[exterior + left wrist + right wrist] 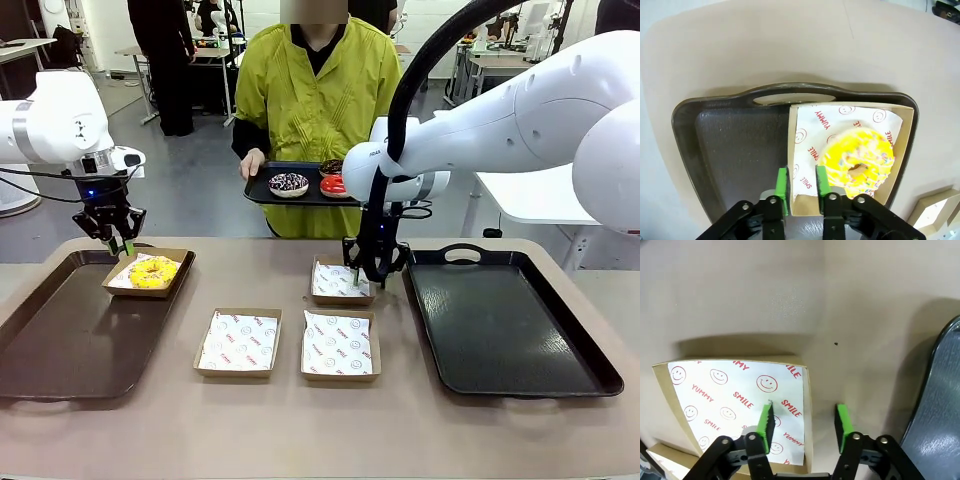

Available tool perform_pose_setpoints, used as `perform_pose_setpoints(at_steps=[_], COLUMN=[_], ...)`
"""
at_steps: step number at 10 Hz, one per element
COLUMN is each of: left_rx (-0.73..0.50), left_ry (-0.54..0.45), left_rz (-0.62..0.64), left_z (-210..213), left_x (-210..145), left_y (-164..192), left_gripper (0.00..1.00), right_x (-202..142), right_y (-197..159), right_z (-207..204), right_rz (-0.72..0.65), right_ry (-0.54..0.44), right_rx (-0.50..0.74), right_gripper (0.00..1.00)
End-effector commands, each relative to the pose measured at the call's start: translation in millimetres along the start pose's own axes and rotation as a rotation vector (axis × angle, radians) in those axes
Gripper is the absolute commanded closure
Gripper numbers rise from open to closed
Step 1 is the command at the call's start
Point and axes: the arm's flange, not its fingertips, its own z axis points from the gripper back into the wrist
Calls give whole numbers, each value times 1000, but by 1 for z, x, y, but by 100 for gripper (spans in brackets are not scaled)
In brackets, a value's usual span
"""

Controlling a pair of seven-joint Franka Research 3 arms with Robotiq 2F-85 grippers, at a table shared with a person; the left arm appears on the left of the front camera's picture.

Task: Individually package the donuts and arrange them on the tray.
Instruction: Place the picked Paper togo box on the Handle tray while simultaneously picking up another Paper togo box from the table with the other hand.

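Note:
A yellow-iced donut [153, 272] [858, 160] lies in a paper-lined cardboard box [176, 262] [907, 125] on the dark left tray [60, 340] [735, 145]. My left gripper [120, 247] [802, 182] straddles that box's wall, jaws narrowly apart. My right gripper [358, 282] [805, 425] stands wide open over the right wall of an empty lined box [340, 282] [735, 400]. Across the table, a person holds a black tray [262, 190] carrying a sprinkled donut [288, 183], a red donut [333, 185] and a dark chocolate donut [331, 166].
Two more empty lined boxes [238, 342] [340, 345] sit at the table's middle front. A dark tray [510, 330] [940, 415] with nothing on it lies to the right, close beside my right gripper. The person stands at the far edge.

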Motion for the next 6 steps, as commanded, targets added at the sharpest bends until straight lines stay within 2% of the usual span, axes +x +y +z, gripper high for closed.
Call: perform_pose_setpoints(at_steps=[1, 2, 3, 4, 6], left_rx=[-32, -36, -38, -40, -44], left_ry=[22, 24, 27, 29, 31], left_rz=[-20, -21, -20, -20, -20], left_z=[4, 4, 4, 5, 4], left_x=[3, 2, 2, 1, 0], left_y=[1, 1, 1, 1, 1], left_gripper=[0, 0, 8, 0, 0], right_x=[7, 7, 6, 6, 5], right_y=[0, 1, 1, 1, 3], right_z=[0, 0, 0, 1, 2], right_rz=[6, 4, 2, -2, -4], right_ry=[-1, 0, -1, -3, -6], right_rx=[-6, -6, -8, -9, -20], right_gripper=[100, 100, 100, 100, 100])
